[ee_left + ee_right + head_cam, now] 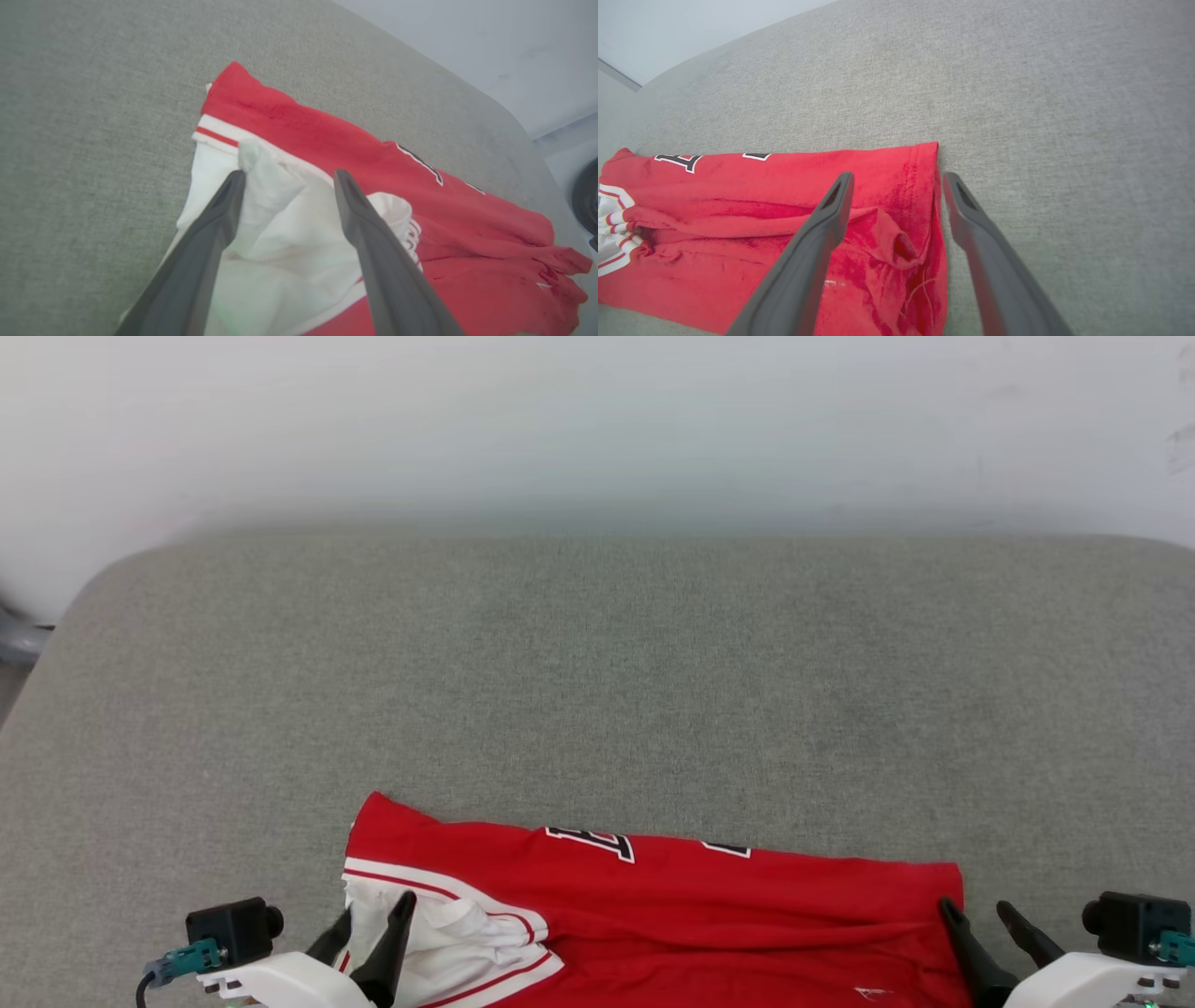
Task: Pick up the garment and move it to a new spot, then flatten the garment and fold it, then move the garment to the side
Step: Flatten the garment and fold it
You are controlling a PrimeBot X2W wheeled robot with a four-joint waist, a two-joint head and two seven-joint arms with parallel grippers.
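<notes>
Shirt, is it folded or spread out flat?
Folded: shirt lies as a band, lettering cut off at its far edge, white sleeve bunched on top.

The garment [709,905] lies near the front of what seems a tabletop [597,691], left end effector [375,905] over its left end, right end effector [974,904] straddling its right edge

garment [709,915] btm — cut off

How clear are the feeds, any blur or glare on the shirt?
Head view: red shirt sharp, light even, far edge of the grey cushion hazy. Left wrist view: left gripper blurs towards the bottom; faint green tint on the white sleeve. Right wrist view: right gripper likewise soft low down, no glare.
</notes>
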